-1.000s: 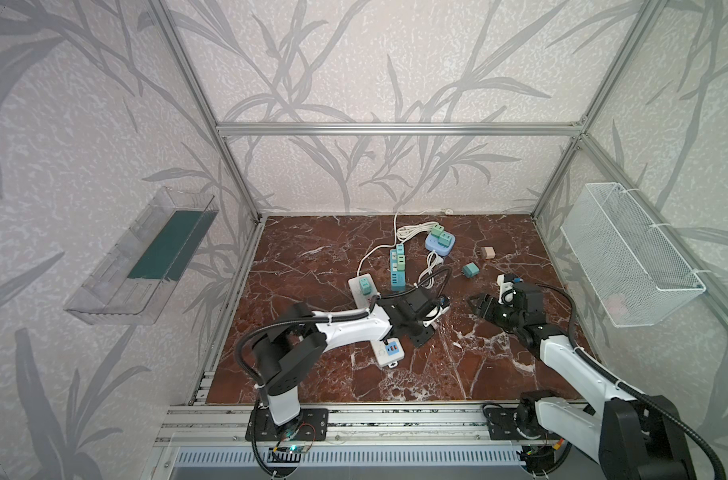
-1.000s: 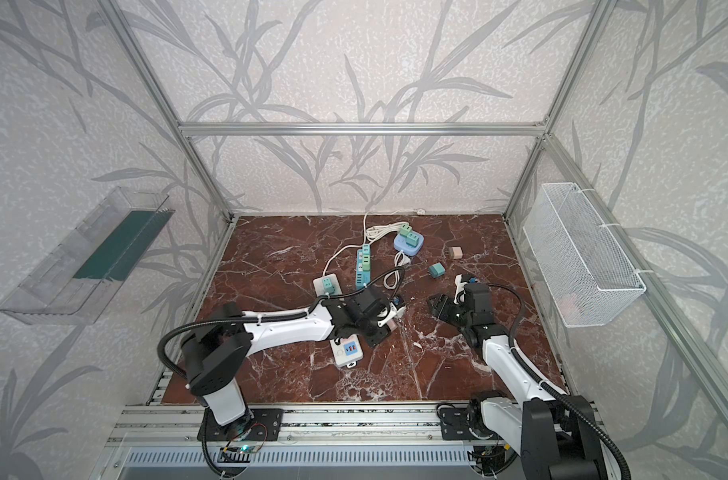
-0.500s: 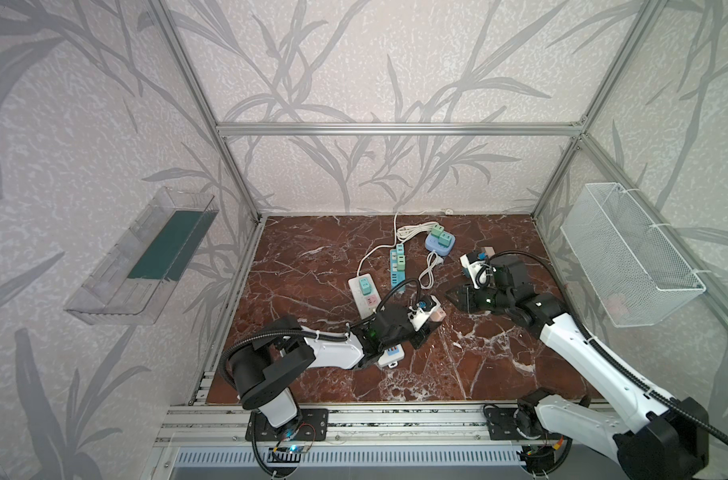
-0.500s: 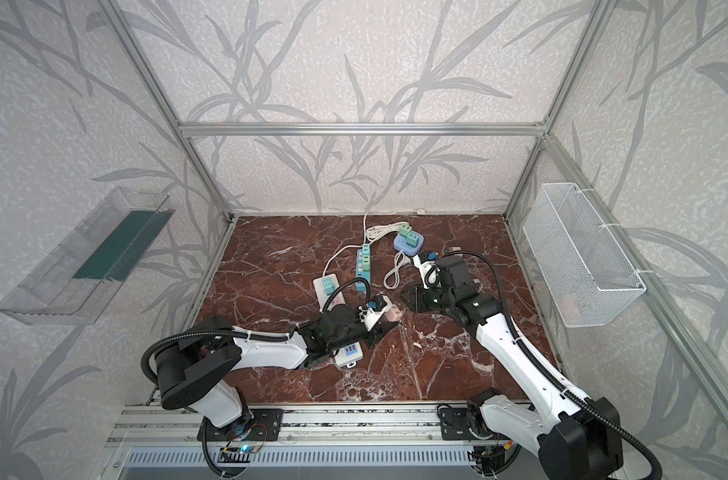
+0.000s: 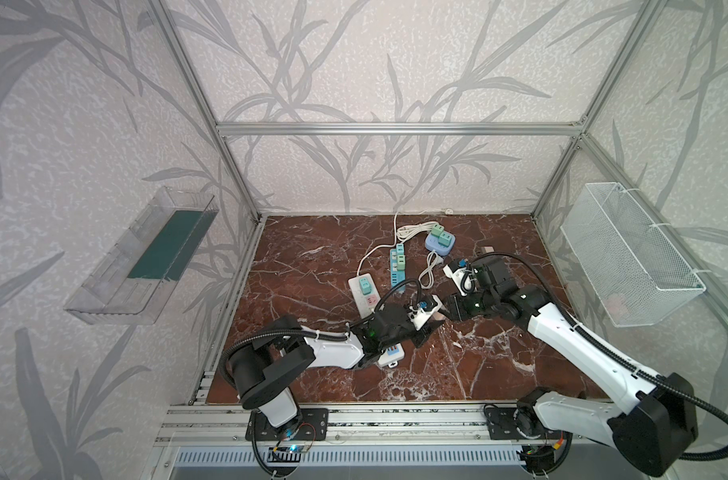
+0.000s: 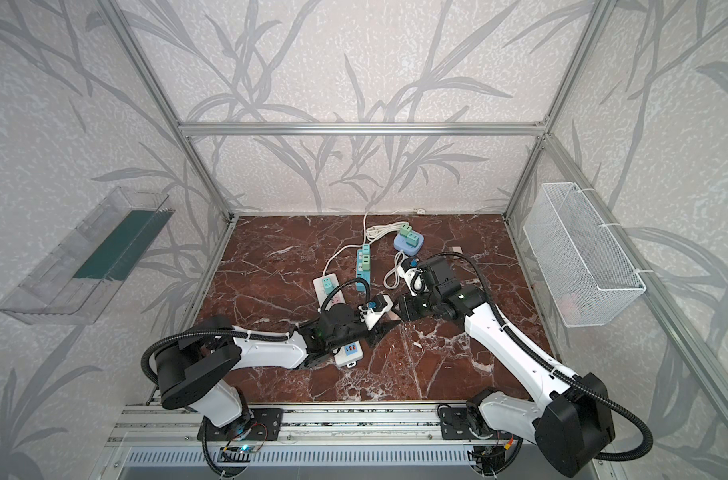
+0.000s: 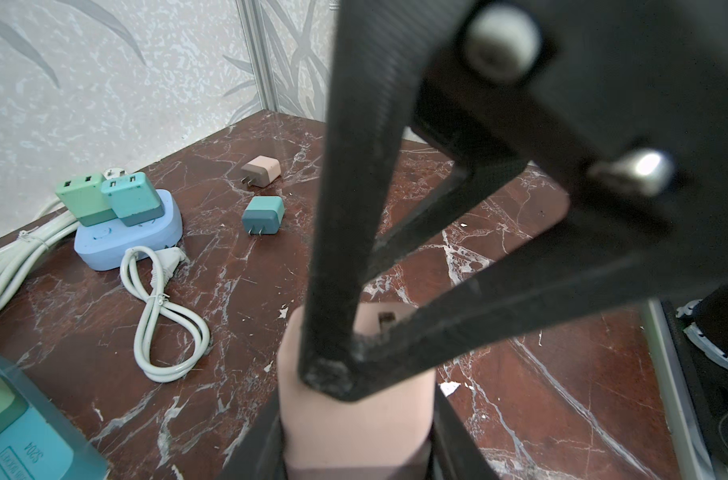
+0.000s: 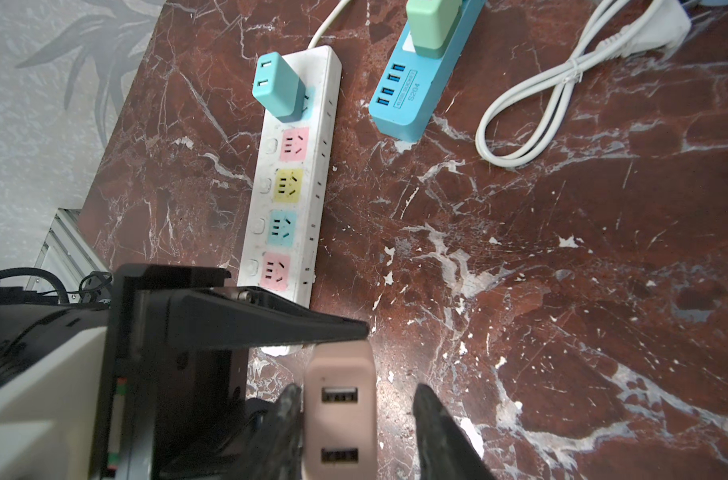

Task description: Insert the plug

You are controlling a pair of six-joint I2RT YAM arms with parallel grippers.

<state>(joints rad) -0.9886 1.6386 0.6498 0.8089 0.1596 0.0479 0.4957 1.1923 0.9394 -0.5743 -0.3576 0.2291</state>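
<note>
At the right claw (image 8: 356, 397): half shut round the pink plug (image 8: 339, 419), touching with 1 finger, not yet with the other. Came over from well apart just now and narrowed. At the left claw (image 5: 430, 322): shut tight on the same plug, held above the tabletop (image 8: 561, 249). Looks like a hand-over. Next, probably on to the white power strip (image 8: 295, 183), with 4 free sockets close by.
</note>
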